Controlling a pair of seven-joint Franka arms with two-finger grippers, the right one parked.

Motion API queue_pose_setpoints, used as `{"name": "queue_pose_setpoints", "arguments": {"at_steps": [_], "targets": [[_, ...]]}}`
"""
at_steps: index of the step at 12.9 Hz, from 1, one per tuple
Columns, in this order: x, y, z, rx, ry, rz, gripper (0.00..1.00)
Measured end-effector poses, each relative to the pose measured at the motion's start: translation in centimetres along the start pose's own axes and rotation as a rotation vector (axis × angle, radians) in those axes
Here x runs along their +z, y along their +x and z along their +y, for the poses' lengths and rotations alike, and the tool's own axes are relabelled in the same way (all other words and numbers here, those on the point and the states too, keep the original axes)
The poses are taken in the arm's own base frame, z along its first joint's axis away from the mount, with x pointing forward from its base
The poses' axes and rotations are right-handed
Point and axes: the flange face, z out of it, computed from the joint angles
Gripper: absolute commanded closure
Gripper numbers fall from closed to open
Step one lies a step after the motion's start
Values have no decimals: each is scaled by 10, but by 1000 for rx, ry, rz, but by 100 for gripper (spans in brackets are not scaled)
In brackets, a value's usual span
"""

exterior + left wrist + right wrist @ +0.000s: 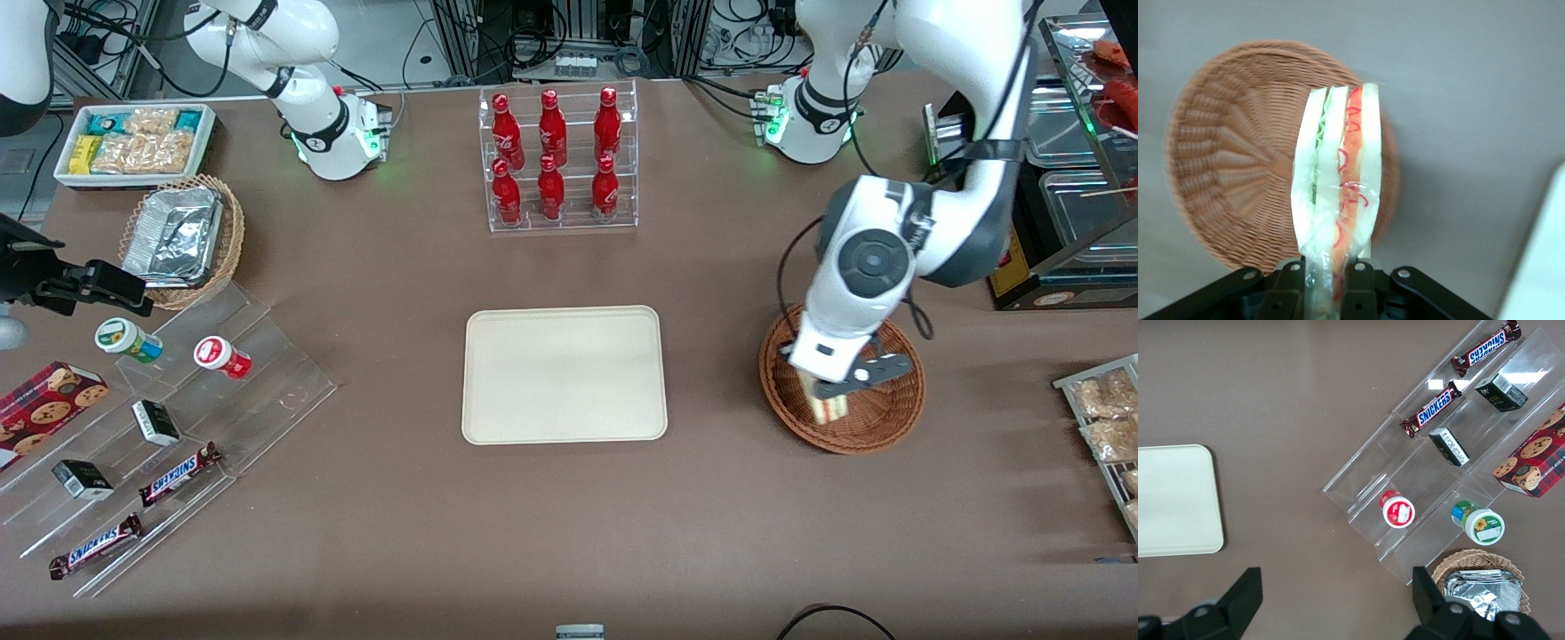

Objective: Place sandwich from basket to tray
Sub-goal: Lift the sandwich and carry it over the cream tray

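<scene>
Brown bench surface is stretching beneath everything we are seeing. Our black two-finger claw [834,400] is hanging over the round reddish-brown woven wicker basket [880,418], its fingers pinching the clear-wrapped triangular sandwich [1338,180] of pale bread with red and green filling, which is standing lifted above the basket's weave. Beside the basket, toward the parked arm's end, the flat cream-beige rectangular tray [564,374] is lying on the bench.

The left arm bends downward, its hand [831,391] clamped around the sandwich [1338,180].
</scene>
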Motion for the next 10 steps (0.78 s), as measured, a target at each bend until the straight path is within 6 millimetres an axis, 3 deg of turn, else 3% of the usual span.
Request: {"name": "queue_pose_setpoints", "arguments": {"at_steps": [5, 10], "targets": [[-9, -44, 109, 147, -94, -26, 100], [2, -67, 181, 259, -177, -83, 100]]}}
